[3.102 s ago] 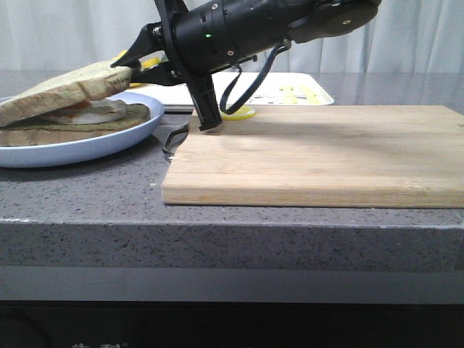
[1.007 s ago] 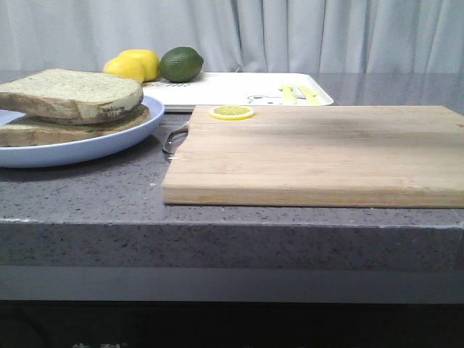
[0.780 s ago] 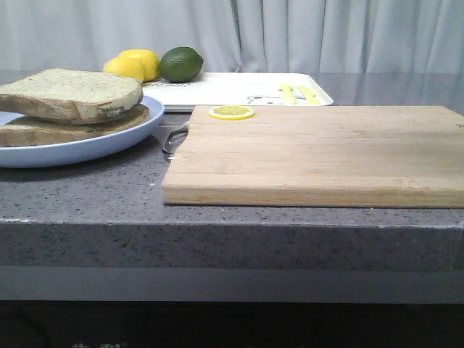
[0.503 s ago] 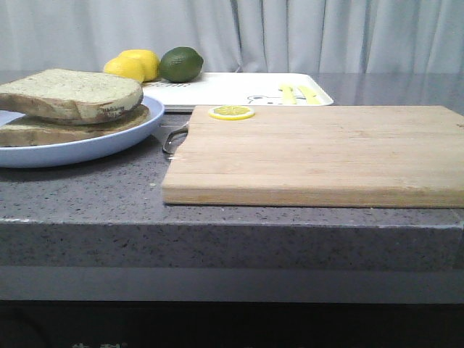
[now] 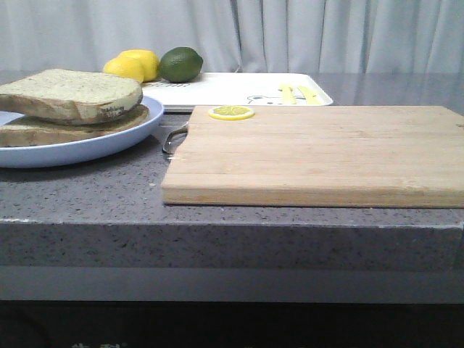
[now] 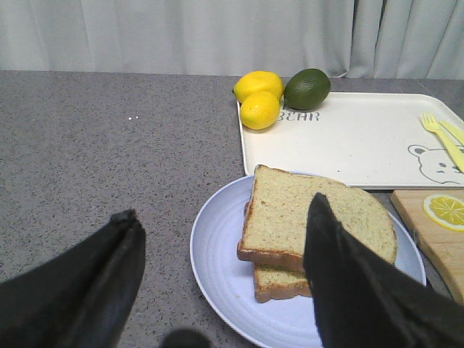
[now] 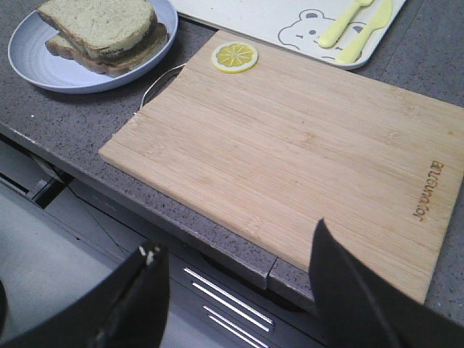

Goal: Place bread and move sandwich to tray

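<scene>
Bread (image 5: 72, 93) is now lying on top of the sandwich (image 6: 290, 279) on its blue plate (image 6: 217, 254), and your right gripper (image 7: 239, 290) is gone from it (both grippers (image 6: 217, 283) are hanging wide apart, holding nothing), so you are looking at moving the sandwich to the tray (image 5: 232, 90) next.

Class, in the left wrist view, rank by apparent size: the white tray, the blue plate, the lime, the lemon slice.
1. White tray and blue plate: similar, and the plate is nearer.
2. Lime.
3. Lemon slice, partly cropped.
</scene>
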`<state>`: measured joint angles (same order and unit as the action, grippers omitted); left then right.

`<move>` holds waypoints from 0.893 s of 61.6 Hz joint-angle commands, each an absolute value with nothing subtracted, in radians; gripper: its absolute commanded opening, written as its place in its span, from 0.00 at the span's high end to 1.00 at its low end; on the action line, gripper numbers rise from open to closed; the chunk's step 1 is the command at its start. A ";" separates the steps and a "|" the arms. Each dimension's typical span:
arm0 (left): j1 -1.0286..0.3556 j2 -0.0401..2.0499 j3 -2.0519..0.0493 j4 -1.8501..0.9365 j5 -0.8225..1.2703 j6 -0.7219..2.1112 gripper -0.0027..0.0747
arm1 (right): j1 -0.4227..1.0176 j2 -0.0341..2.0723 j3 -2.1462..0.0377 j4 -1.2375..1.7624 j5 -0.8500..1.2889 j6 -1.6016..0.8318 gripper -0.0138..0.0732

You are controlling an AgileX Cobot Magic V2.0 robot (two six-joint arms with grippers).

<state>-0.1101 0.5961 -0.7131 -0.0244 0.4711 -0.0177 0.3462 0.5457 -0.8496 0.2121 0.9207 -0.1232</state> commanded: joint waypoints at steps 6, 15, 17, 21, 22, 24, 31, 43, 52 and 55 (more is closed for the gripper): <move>-0.107 0.662 -0.802 0.008 0.543 -0.020 0.36 | 0.341 0.548 -0.870 0.213 0.865 -0.126 0.33; -0.107 0.781 -0.940 0.047 0.732 -0.020 0.36 | 0.341 0.548 -0.870 0.213 0.865 -0.126 0.33; -0.107 0.812 -0.970 0.053 0.773 -0.020 0.36 | 0.341 0.548 -0.870 0.213 0.865 -0.126 0.33; -0.107 0.868 -1.017 0.063 0.832 -0.020 0.36 | 0.341 0.548 -0.870 0.213 0.865 -0.126 0.33; -0.107 0.883 -1.028 0.066 0.852 -0.020 0.36 | 0.341 0.548 -0.870 0.213 0.865 -0.126 0.33; -0.107 0.918 -1.054 0.075 0.888 -0.020 0.36 | 0.341 0.548 -0.870 0.213 0.865 -0.126 0.33; -0.096 1.033 -1.128 0.098 0.973 -0.020 0.36 | 0.341 0.548 -0.870 0.213 0.865 -0.126 0.33; 0.009 1.201 -1.229 0.049 1.026 -0.014 0.36 | 0.341 0.548 -0.870 0.213 0.865 -0.126 0.33; 0.127 1.307 -1.295 -0.144 1.042 0.107 0.36 | 0.341 0.548 -0.870 0.213 0.865 -0.126 0.33; 0.159 1.335 -1.313 -0.222 1.045 0.149 0.36 | 0.341 0.548 -0.870 0.213 0.865 -0.126 0.33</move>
